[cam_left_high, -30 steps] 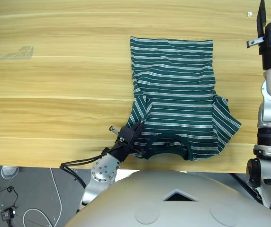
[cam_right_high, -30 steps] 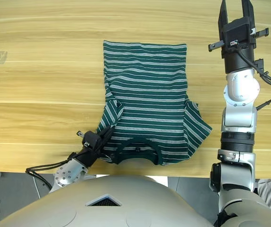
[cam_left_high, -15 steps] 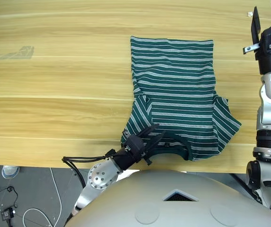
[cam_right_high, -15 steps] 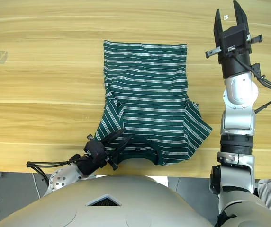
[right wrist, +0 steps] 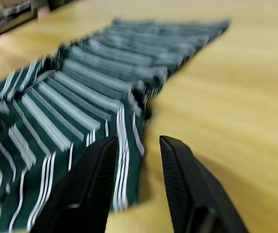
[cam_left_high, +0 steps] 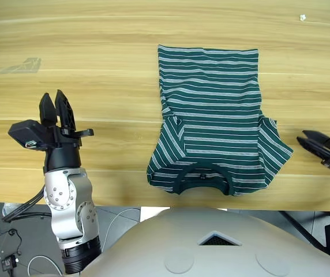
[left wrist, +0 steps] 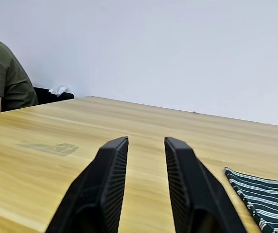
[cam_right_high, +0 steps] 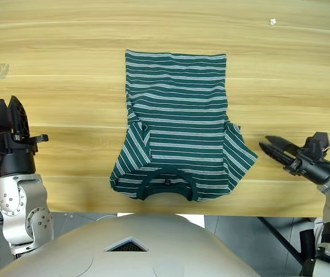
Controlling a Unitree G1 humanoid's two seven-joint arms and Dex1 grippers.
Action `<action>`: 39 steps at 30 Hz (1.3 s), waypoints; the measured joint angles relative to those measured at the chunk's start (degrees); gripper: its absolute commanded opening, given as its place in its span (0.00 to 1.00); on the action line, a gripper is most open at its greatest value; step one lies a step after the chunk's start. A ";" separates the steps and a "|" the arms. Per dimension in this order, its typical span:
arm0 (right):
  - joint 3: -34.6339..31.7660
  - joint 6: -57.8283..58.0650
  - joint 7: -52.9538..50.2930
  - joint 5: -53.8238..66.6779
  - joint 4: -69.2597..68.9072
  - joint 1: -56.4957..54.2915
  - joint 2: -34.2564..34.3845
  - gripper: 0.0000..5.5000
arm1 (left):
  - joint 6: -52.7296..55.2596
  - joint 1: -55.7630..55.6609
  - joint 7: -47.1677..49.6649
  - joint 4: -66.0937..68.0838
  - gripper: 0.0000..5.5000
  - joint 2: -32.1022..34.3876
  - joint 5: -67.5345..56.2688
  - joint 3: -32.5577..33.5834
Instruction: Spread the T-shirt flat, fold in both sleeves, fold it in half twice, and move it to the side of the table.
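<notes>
The green white-striped T-shirt (cam_left_high: 211,121) lies on the wooden table (cam_left_high: 96,34), collar toward me and hem at the far side. Its left sleeve (cam_left_high: 171,138) lies folded in along the body, while the right sleeve (cam_left_high: 277,145) sticks out. My left gripper (cam_left_high: 55,105) points level toward the far side, well to the left of the shirt, open and holding nothing; the left wrist view shows its gripper (left wrist: 144,145) with the shirt's edge (left wrist: 265,194) far off. My right gripper (cam_right_high: 273,148) lies low, open, just right of the right sleeve and pointing at it; the right wrist view has the gripper (right wrist: 138,143) close to the striped cloth (right wrist: 80,97).
A faint grey mark (cam_left_high: 19,64) is on the table at the far left. A small white scrap (cam_left_high: 303,17) lies at the far right. The table's near edge (cam_left_high: 124,203) runs just below the collar, with cables (cam_left_high: 38,259) on the floor beyond it.
My left gripper left the shirt's near left corner and swung out to the left, now level. My right arm came down from the far right to beside the right sleeve.
</notes>
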 measured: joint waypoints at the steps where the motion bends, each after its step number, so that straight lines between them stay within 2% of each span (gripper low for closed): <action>1: 0.14 -0.01 0.47 -0.71 0.44 0.48 -0.16 0.30 | 0.08 0.00 0.03 0.06 0.25 -0.33 0.29 -0.34; 10: 4.41 -3.35 1.12 -7.68 5.30 -3.19 -0.36 0.30 | 0.99 0.87 0.58 1.69 0.25 -3.77 0.78 -0.04; 18: 5.55 -6.13 1.87 -8.57 7.20 -4.10 -0.37 0.00 | 0.92 0.77 0.13 4.22 0.25 -4.63 2.52 -0.41; 27: 4.75 -4.42 3.36 -7.33 7.79 -5.69 -0.37 0.00 | 0.75 0.66 -0.09 4.50 0.25 -5.62 4.20 -0.29; 35: 2.70 0.66 4.96 -1.24 -6.29 -6.23 -0.24 0.00 | 0.59 -0.45 -0.59 5.22 0.25 -5.79 6.42 -0.96; 39: 4.93 1.14 4.33 -1.51 -12.27 -5.77 0.52 0.00 | -0.32 -0.58 -1.08 6.34 0.25 -5.88 6.71 -1.15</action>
